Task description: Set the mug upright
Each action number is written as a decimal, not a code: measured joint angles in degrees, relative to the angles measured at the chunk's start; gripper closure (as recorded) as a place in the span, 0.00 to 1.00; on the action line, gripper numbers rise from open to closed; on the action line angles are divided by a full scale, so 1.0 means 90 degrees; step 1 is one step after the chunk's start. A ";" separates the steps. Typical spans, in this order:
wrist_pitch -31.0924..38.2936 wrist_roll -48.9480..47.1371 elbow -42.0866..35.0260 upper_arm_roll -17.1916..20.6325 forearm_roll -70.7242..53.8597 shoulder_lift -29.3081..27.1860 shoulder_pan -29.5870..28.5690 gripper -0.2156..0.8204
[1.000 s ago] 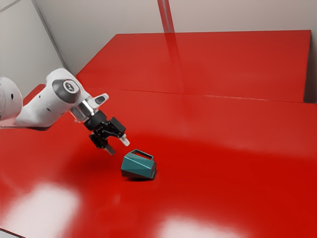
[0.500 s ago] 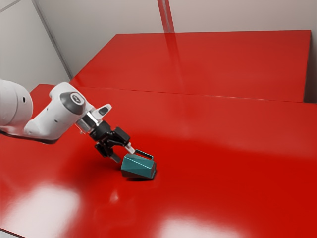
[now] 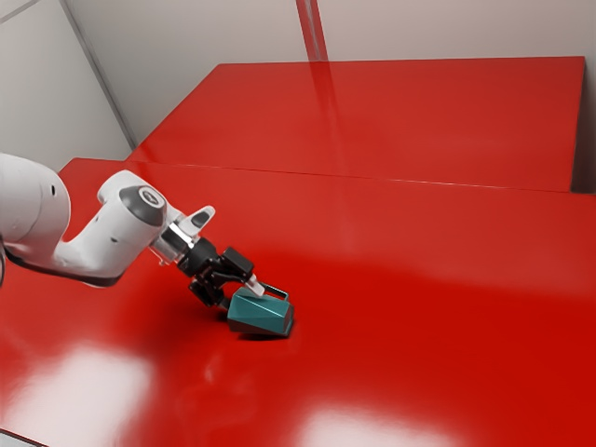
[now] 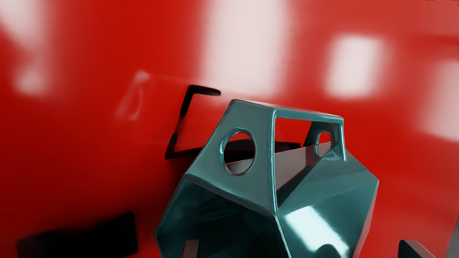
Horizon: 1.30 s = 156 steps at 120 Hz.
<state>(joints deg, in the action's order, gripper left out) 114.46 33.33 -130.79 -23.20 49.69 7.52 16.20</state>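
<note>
Mug [image 4: 322,190] cut off in wrist view, arm [image 3: 28,205] in exterior view.

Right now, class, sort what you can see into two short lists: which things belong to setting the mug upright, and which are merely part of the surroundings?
Part of the job:
- teal mug, on its side
- black pincer, open at the mug
- white arm carrying it

Surroundings:
- pale wall
- red stripe on that wall

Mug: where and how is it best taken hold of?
Probably pinch the side wall at the rim, coming from the mouth end, one finger inside, the other outside. The mug lies on its side, handle raised off the table, its mouth facing the open gripper.
</note>
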 joint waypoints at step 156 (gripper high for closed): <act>-0.0106 0.0280 -0.0027 0.0039 0.0493 -0.0262 0.0053 0.91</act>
<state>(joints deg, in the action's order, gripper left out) 113.50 35.84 -131.03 -22.86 54.13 5.16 16.67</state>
